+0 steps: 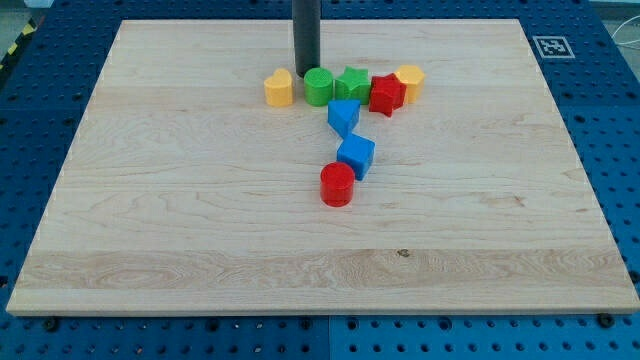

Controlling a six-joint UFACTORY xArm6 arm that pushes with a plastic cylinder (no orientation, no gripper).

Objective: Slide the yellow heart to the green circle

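The arm is reaching down from the view's top as a straight dark rod (306, 30), standing upright with no lean that I can make out. There are no fingers on it to open or close, and it is gripping nothing; it simply ends in my tip (306, 70), which is resting on the wooden board (150, 200) near the far edge.

Just below and to the view's left of my tip, the yellow heart (279, 88) is sitting close by, though I cannot tell whether the two are touching. Just below and to the view's right of my tip, the green circle (318, 87) is sitting equally close, so my tip is standing above the narrow gap between the pair. The heart and the circle are near each other but are showing a sliver of board between them.

Running on to the view's right from my tip, a green star (352, 83) is pressing against the circle, then a red star (386, 95), then a yellow block (409, 80) whose shape I cannot settle. Below my tip, two blue blocks (343, 116) (356, 154) are trailing towards the view's bottom, ending at a red cylinder (337, 185) touching the lower blue one.
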